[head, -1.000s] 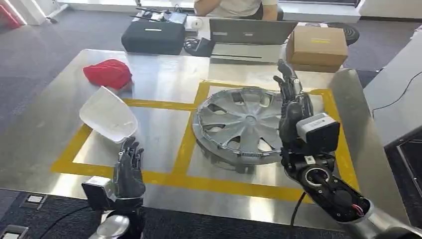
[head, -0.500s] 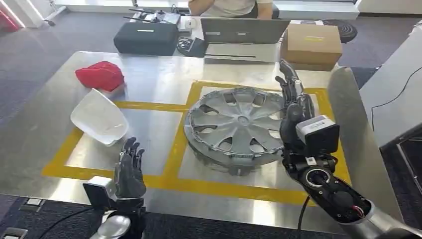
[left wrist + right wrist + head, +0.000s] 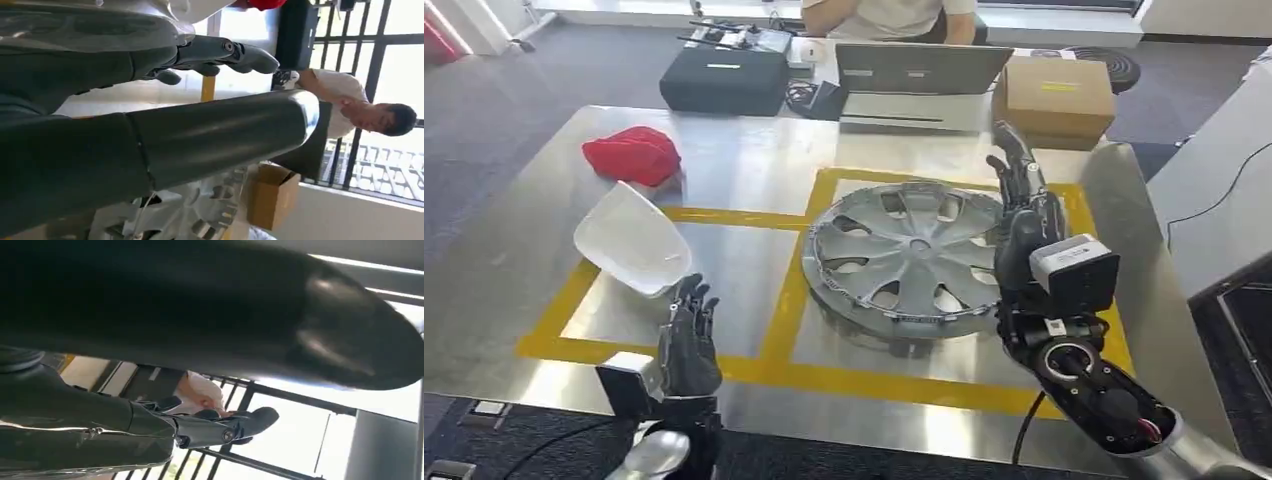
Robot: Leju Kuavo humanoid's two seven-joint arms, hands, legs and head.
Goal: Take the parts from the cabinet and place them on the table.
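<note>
A silver hubcap lies flat on the steel table, inside a yellow tape square. A white curved cover rests to its left, and a red part lies beyond that. My right hand stands upright at the hubcap's right rim, fingers straight and apart, holding nothing. My left hand is raised at the table's near edge, just this side of the white cover, fingers spread and empty. In the left wrist view the left hand has part of the hubcap behind it; the right wrist view shows the right hand with straight fingers.
At the table's far edge stand a black case, a laptop and a cardboard box, with a person seated behind. Another grey surface lies to the right across a gap.
The whole picture has swayed slightly left and back, so the camera moved. Both hands hold the same spread pose and the parts lie where they were.
</note>
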